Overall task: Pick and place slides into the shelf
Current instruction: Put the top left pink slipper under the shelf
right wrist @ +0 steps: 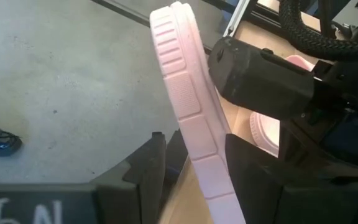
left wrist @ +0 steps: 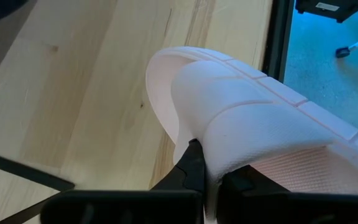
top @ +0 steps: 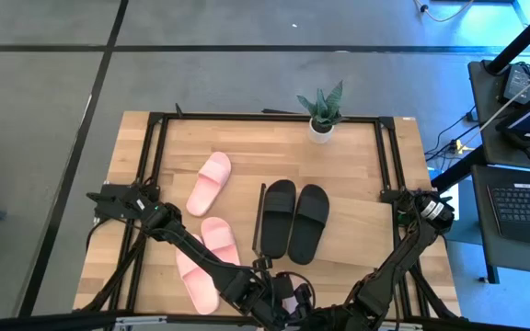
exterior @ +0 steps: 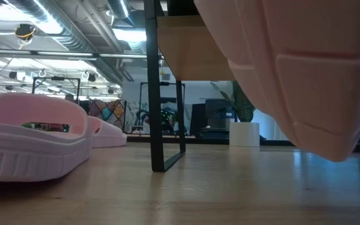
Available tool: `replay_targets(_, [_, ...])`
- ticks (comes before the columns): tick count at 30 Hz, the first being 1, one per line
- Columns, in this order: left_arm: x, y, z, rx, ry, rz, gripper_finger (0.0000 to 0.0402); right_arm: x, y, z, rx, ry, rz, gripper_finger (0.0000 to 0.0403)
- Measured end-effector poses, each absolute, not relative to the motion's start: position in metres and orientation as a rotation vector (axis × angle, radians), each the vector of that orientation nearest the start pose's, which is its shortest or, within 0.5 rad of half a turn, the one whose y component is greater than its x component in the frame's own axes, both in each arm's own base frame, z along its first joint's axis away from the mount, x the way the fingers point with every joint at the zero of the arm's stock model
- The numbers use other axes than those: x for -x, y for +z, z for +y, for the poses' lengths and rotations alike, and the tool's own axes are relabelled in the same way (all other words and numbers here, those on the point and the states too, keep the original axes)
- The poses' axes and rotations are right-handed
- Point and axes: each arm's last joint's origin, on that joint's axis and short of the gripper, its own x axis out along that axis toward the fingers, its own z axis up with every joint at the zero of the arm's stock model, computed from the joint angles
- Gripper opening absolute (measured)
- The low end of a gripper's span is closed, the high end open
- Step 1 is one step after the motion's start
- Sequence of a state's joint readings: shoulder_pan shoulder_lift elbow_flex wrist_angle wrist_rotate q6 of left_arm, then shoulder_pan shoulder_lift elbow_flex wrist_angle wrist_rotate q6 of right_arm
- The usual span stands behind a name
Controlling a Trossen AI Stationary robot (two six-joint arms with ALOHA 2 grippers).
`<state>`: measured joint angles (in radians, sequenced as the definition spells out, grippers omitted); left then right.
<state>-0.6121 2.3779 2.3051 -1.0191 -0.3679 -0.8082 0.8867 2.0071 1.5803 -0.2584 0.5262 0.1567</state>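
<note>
Slides: pink (top: 209,182) four | black (top: 308,222) two | shelf (exterior: 186,53) one

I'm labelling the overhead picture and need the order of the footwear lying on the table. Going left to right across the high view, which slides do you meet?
Pink slide at the near left → angled pink slide farther back → pink slide beside the black pair → left black slide → right black slide.

My counter (top: 357,239): light wood top, black metal frame. Lying on it: three pale pink slides (top: 209,183) on the left half and a potted plant (top: 321,113) at the far edge. Black pair (top: 293,219) sits on the shelf (top: 263,204) mid-counter.
</note>
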Motion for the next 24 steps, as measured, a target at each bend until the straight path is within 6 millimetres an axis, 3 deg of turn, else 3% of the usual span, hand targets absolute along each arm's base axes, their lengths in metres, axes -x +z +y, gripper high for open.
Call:
replay_targets(14, [-0.4166,0.244,-0.2822,0.225,0.174,0.963,0.0003,-0.2966,0.2368,0.3406,0.329,0.309,0.542,0.0266])
replay_targets(24, [-0.4165,0.2439,-0.2823,0.226,0.172,0.966,0.0003,-0.298,0.2352,0.3378,0.341,0.296,0.557,0.0275])
